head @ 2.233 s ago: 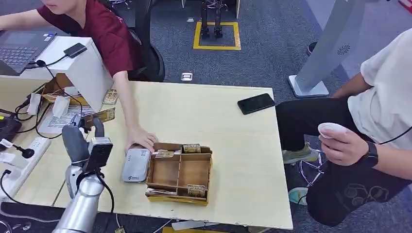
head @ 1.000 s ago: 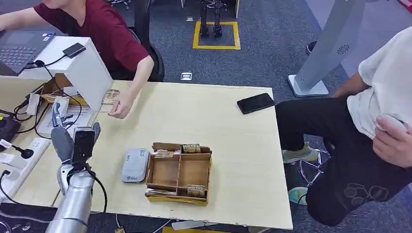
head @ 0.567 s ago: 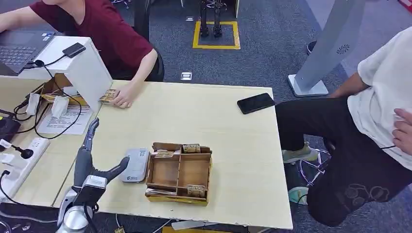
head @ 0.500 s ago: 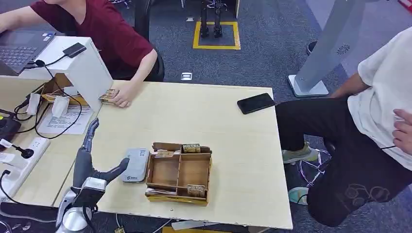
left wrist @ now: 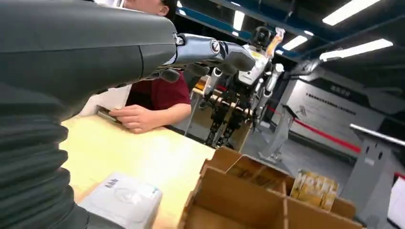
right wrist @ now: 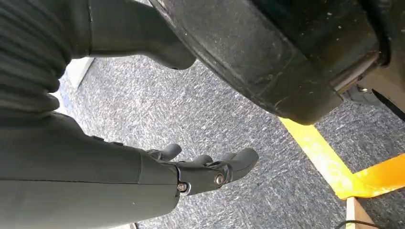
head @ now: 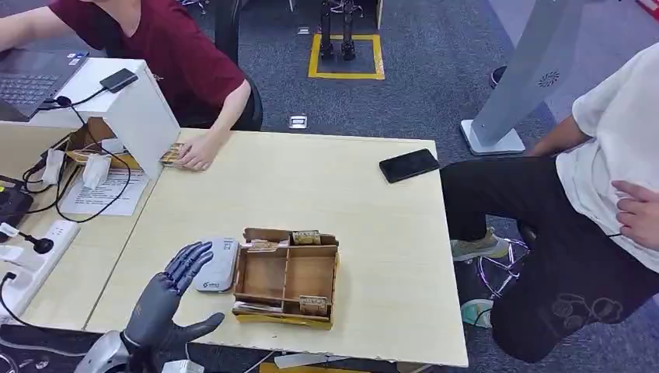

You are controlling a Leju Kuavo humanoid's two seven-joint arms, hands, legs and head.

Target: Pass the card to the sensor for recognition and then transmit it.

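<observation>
My left hand (head: 172,298) hovers low at the table's front edge, fingers spread and holding nothing, its fingertips just short of the grey card sensor (head: 217,264). The left wrist view shows the same hand (left wrist: 95,52) above the sensor (left wrist: 119,196). Right of the sensor stands a wooden compartment box (head: 287,277) with gold cards (head: 306,237) upright along its walls; the box (left wrist: 239,200) and a card (left wrist: 313,188) also show from the wrist. My right hand (right wrist: 205,171) hangs over the carpet, fingers apart and empty.
A person in maroon rests a hand on a gold card (head: 176,154) beside a white stand (head: 136,109) at the table's (head: 311,186) far left. A black phone (head: 409,165) lies far right. Cables and a power strip (head: 31,256) lie left. Another person sits right.
My left hand has come down from raised over the table's left side to low at the front edge by the sensor. The person's hand left the sensor and went to the white stand.
</observation>
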